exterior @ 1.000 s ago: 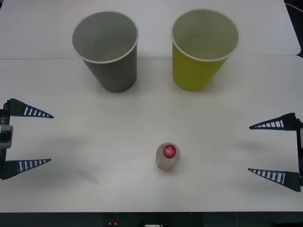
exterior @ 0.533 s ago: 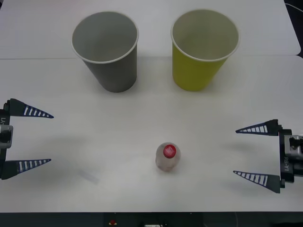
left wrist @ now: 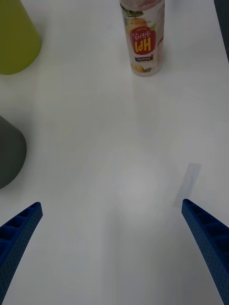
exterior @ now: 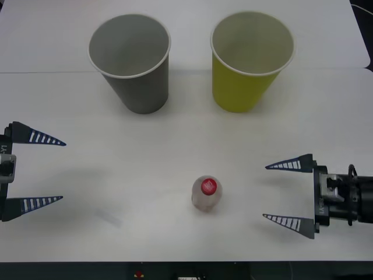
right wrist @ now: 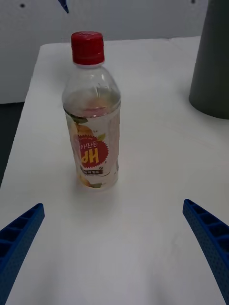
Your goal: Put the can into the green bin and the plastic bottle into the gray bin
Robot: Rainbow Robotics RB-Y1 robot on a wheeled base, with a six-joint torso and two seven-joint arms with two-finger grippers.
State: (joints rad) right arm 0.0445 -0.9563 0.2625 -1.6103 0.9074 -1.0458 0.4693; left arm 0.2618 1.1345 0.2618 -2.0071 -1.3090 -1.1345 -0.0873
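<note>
Your work surface is a plain white table (exterior: 186,146), matte, with a faint seam running across it behind the two cups and a dark edge along the near side. A pale rectangular smudge (left wrist: 189,182) marks the tabletop left of the bottle.

The small clear plastic bottle with a red screw cap and a colourful label (exterior: 206,194) stands upright near the table's front centre, touching nothing. In your right wrist view it (right wrist: 91,114) sits straight ahead between the fingers, with a little liquid low in the body.

The large gray tapered paper cup with a white rim (exterior: 130,62) stands upright at the back left; the large yellow-green tapered paper cup with a white rim (exterior: 250,60) stands upright at the back right. They are near each other but apart, and both are well apart from the bottle.

Your right gripper (exterior: 280,192) is low over the table to the right of the bottle, jaws spread wide, pointing at it, holding nothing.

Your left gripper (exterior: 49,172) sits at the left edge, also spread wide and empty, well apart from the bottle.
</note>
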